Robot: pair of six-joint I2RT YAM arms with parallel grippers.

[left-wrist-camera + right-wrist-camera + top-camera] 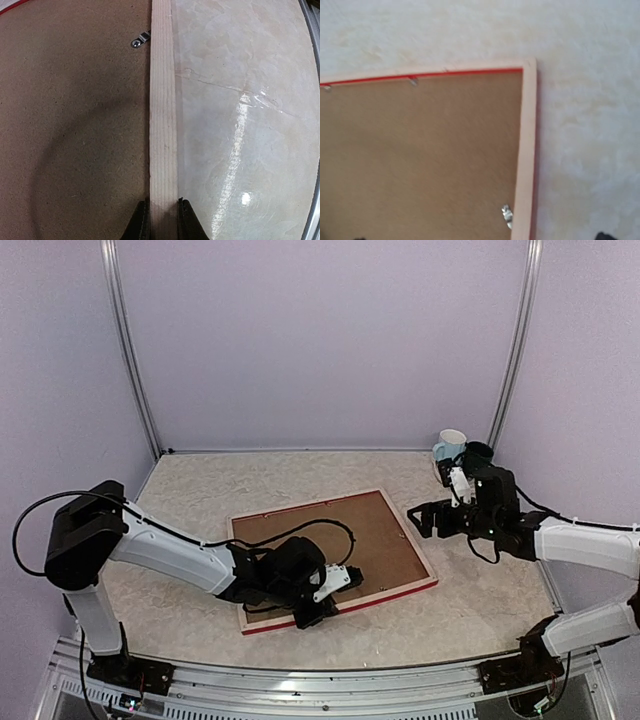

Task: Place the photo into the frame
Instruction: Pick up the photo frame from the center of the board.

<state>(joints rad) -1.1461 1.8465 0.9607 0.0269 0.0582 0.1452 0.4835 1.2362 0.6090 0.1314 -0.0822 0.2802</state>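
The frame point(414, 550) lies face down on the table, and its brown backing board point(330, 535) fills the opening. The photo is hidden. My left gripper point(322, 610) is at the frame's near rail. In the left wrist view, its two black fingertips point(141, 220) press either side of the pale wood rail point(163, 100), so the left gripper point(163, 207) is shut on it. My right gripper point(425, 520) hangs open just off the frame's right rail, holding nothing. The right wrist view looks down on the frame's corner point(526, 150) and the backing board point(420, 150).
A white-and-teal mug point(450, 447) and a dark cup point(478, 452) stand at the back right corner. Small metal clips point(140, 41) point(506, 216) sit on the board beside the rails. The left arm's black cable point(335, 523) loops over the board.
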